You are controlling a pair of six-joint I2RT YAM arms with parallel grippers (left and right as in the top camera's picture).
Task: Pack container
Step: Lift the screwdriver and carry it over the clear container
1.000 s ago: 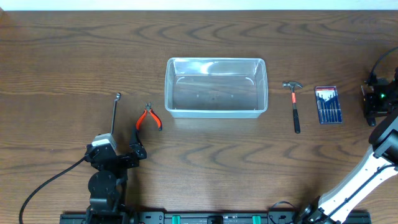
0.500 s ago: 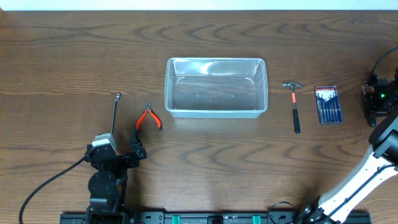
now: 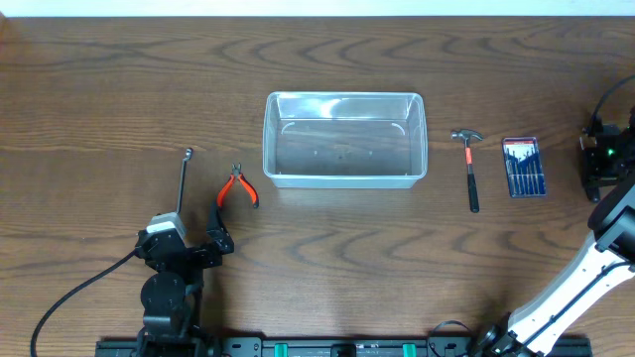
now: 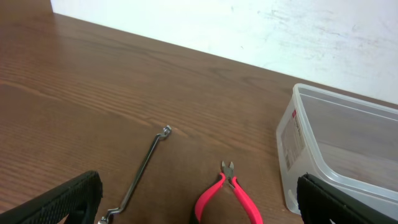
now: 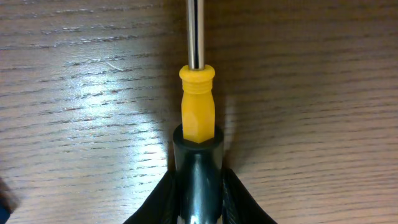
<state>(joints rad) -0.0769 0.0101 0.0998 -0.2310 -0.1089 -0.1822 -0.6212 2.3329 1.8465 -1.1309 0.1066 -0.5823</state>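
Note:
The clear plastic container [image 3: 344, 179] stands empty in the middle of the table; its left wall [image 4: 300, 146] shows in the left wrist view. My left gripper [image 3: 194, 249] sits near the front left, wide open and holding nothing, just short of the red-handled pliers [image 3: 238, 188] and a bent metal wrench [image 3: 184, 177]. In the left wrist view the pliers [image 4: 227, 191] and wrench [image 4: 147, 163] lie between the open fingers [image 4: 59, 204]. My right gripper [image 3: 601, 159] is at the table's far right edge. Up close, it [image 5: 199, 200] is shut on a screwdriver [image 5: 198, 118] with a yellow-and-black handle lying on the wood.
A small hammer [image 3: 470, 174] with an orange neck lies right of the container. Beside it is a blue case of small screwdrivers [image 3: 522, 167]. A white wall runs along the table's far edge.

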